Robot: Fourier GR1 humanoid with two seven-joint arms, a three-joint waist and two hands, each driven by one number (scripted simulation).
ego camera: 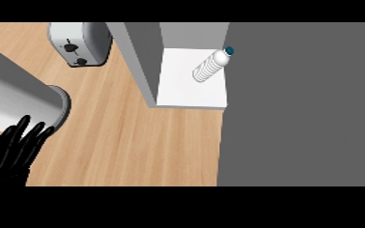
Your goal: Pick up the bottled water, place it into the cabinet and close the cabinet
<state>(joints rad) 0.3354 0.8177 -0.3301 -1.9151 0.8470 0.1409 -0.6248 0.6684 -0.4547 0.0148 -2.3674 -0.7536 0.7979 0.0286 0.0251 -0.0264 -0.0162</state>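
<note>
The counter of light tan wood showed a fine straight grain. My black left hand lay dark against it, beside a silvery grey metal cylinder. The rounded silver-grey toaster had black knobs. The clear ribbed plastic water bottle wore a dark teal cap and lay on the plain white cabinet shelf, whose walls were mid grey.

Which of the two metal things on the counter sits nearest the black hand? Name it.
The large rounded metal container at the left edge; the left hand shows right below it. The toaster stands farther up the wooden counter, well apart from the hand.
</note>
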